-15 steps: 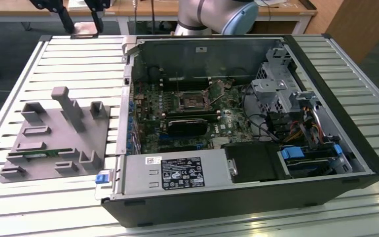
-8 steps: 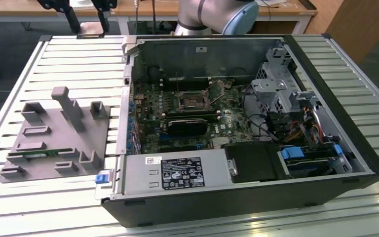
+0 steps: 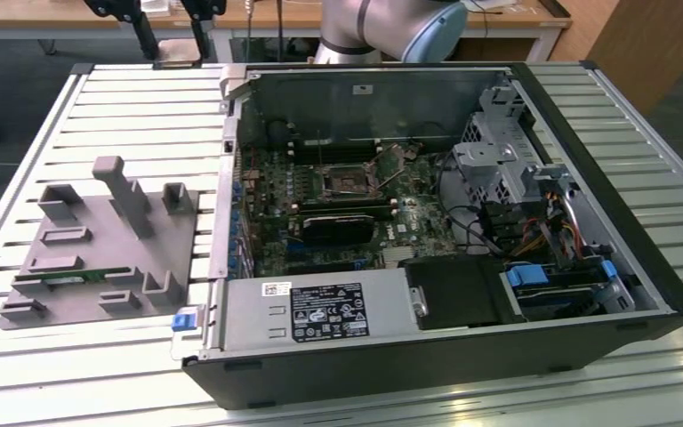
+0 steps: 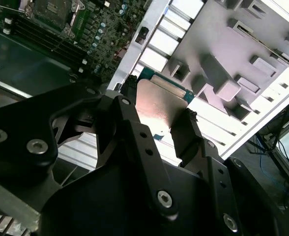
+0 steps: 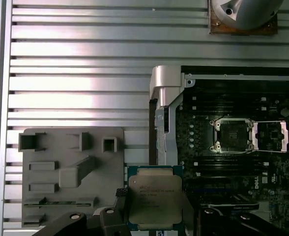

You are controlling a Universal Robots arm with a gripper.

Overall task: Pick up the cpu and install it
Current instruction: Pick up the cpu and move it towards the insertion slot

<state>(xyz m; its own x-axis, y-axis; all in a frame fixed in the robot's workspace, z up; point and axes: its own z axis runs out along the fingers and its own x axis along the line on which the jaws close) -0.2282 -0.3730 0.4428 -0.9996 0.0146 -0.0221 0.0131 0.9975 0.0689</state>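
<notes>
The pick-up part is done and the work stands at the carry. The hand (image 5: pixel 154 212) is closed on the cpu (image 5: pixel 154 196), its 2 black fingers (image 4: pixel 185 133) pinching opposite edges of the chip. The metal top faces the camera in the first wrist view, and the underside with its green rim shows in the second wrist view.

The cpu hangs in the air, clear of everything. In the first wrist view it sits over the side wall of the computer case (image 3: pixel 354 374), between the grey holder (image 5: pixel 71 162) on the desk (image 5: pixel 75 49) and the motherboard (image 5: pixel 243 177). It is well apart from the socket (image 5: pixel 231 133).

The socket looks ready. Its cover plate (image 5: pixel 271 136) is swung open to one side and the dark square seat is bare.

As I judge it, installing calls for 3 things:
- Bring the chip squarely over that seat.
- Keep it flat and turned so its edges and corner mark match the frame.
- Lower it straight, with no sliding, since the contacts underneath would bend easily.

The raised plate and the case wall leave little room for the fingers, so the approach needs to be vertical.
</notes>
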